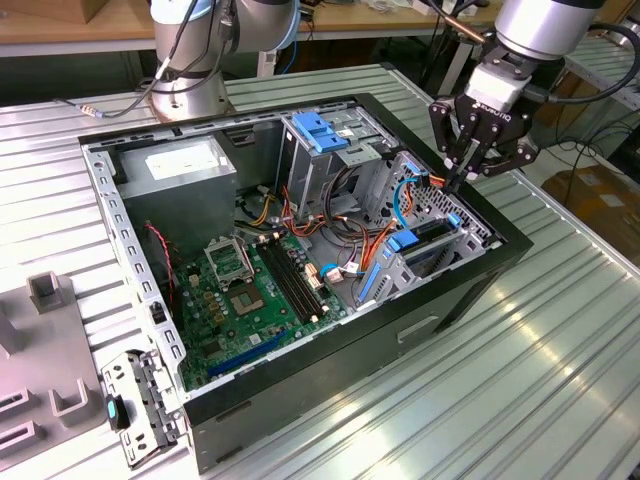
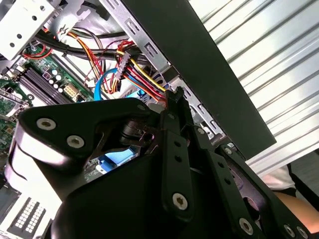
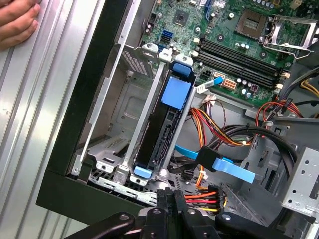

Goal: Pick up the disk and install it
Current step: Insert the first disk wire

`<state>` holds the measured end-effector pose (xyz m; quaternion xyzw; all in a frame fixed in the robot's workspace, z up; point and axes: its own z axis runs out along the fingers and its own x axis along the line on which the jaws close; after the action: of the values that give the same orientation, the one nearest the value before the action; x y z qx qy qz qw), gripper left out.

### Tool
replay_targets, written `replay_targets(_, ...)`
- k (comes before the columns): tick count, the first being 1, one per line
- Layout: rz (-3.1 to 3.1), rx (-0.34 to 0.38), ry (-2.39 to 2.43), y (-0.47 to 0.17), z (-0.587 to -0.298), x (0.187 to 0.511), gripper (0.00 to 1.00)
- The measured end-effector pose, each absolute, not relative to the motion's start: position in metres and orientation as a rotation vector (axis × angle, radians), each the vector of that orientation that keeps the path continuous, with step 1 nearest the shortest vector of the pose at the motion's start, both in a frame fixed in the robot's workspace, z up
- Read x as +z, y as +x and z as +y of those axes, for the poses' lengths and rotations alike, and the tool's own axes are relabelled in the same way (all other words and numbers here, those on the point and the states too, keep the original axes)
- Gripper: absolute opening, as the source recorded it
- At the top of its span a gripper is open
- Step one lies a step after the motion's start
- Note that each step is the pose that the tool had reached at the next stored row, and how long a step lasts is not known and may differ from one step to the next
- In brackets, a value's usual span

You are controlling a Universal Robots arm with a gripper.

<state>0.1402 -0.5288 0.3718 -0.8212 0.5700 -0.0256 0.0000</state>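
First wrist view alone: disk (image 3: 164,132) seated in cage, fingers (image 3: 171,204) nearly together above.

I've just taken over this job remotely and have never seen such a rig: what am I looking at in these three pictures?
One robot arm carries a fingered end effector. The exterior view watches from off the arm; both wrist views ride on it. An open computer case lies on a ribbed metal table. The disk, with blue rails, sits in a bay of the case, near the end effector, which is nearly shut and holds something thin. A person's hand rests on the table.
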Motion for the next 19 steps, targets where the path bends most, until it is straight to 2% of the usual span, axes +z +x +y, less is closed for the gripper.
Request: replay_targets(19, 1.959, -0.08, -2.459, 0.1393, -0.5288, 0.3711, 0.17)
